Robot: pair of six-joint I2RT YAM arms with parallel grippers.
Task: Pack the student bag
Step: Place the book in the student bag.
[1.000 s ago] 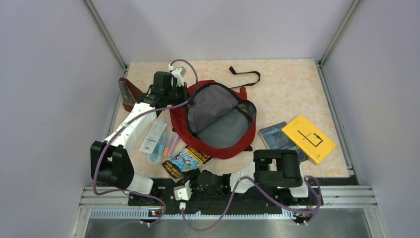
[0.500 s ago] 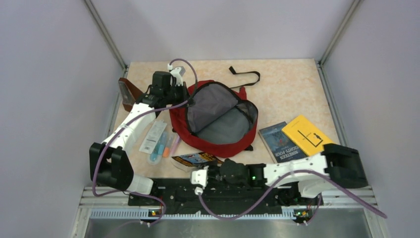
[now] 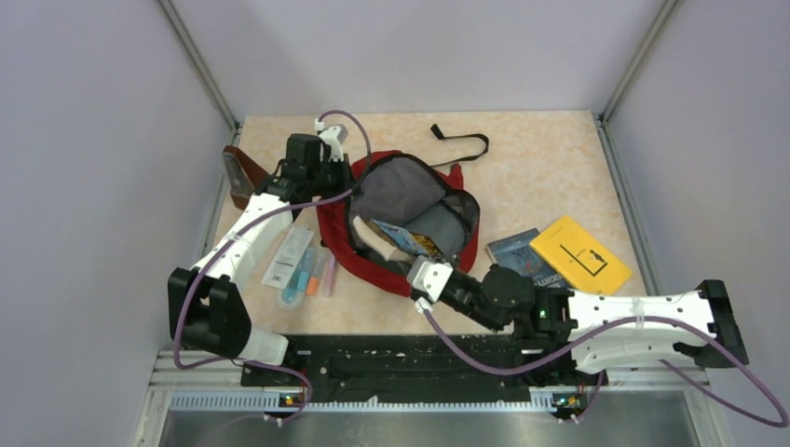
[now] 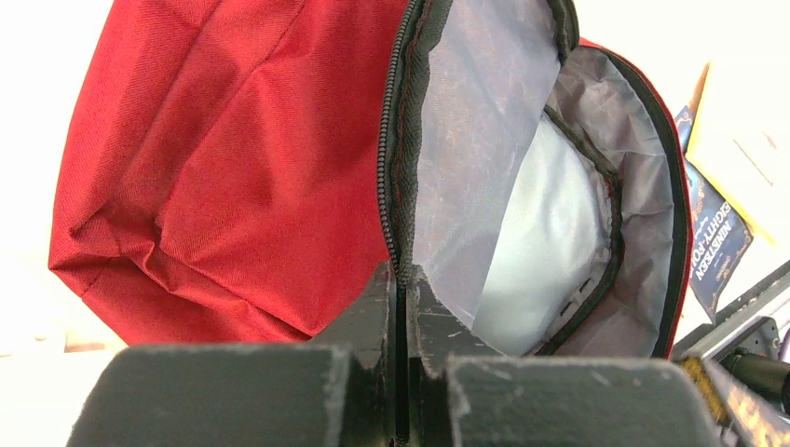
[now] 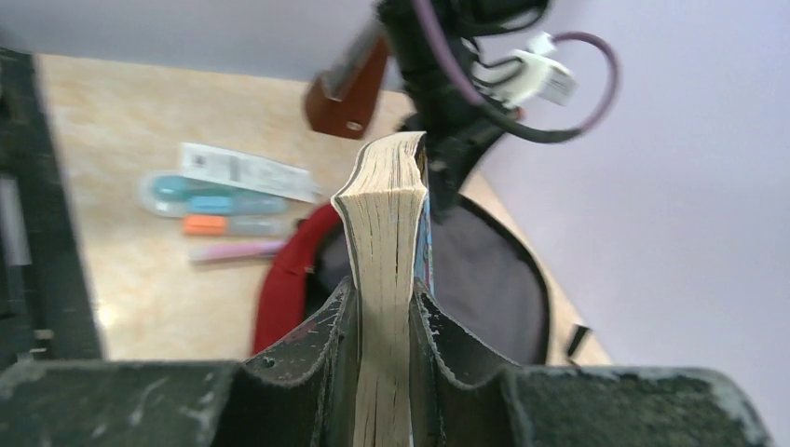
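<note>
The student bag (image 3: pixel 373 265) lies open in the middle of the table, dark red with a grey lining (image 4: pixel 484 140). My left gripper (image 3: pixel 347 183) is shut on the black zipper edge (image 4: pixel 399 186) at the bag's left rim, holding the mouth up; the fingertips (image 4: pixel 402 279) pinch the zipper. My right gripper (image 3: pixel 419 262) is shut on a thick paperback book (image 3: pixel 402 237), which is held tilted above the bag's mouth. In the right wrist view the book's page edge (image 5: pixel 387 233) stands upright between the fingers (image 5: pixel 384 307), above the bag's opening (image 5: pixel 475 279).
A blue book (image 3: pixel 518 253) and a yellow book (image 3: pixel 579 259) lie right of the bag. A clear pack of pens (image 3: pixel 298 265) lies left of it, and a brown pouch (image 3: pixel 240 175) sits at the far left. A black strap (image 3: pixel 461 140) trails behind.
My right arm swung out from its base, carrying the colourful paperback from the table's front edge up over the bag's mouth. The left gripper kept its hold on the rim.
</note>
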